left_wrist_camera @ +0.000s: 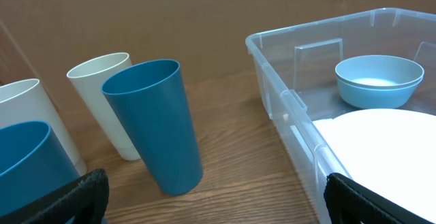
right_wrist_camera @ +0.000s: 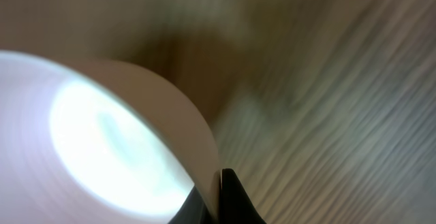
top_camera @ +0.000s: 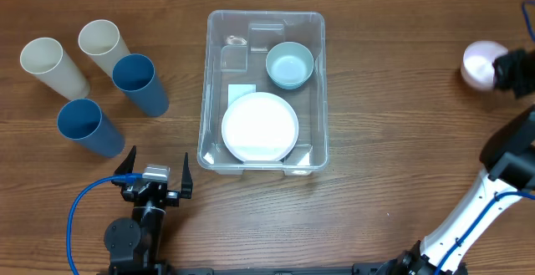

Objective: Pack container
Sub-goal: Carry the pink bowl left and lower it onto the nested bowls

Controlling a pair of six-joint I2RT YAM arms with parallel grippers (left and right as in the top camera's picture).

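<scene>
Plastic bin (top_camera: 266, 13), clear and round-cornered, sits mid-table with a smooth white plate (top_camera: 260, 126) and pale blue bowl (top_camera: 289, 64) already inside. The right claw (right_wrist_camera: 221, 190) pinches the thin rim of a glossy pinkish bowl (top_camera: 478, 66) (probably the next thing to pack). The left claw (top_camera: 159, 155) hangs spread wide near four tapered cups (top_camera: 134, 83).

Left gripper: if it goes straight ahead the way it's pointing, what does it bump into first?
Probably the upright dark blue cup, standing slightly left of the open left gripper's line. The container lies off to its right. Depth is hard to judge.
</scene>
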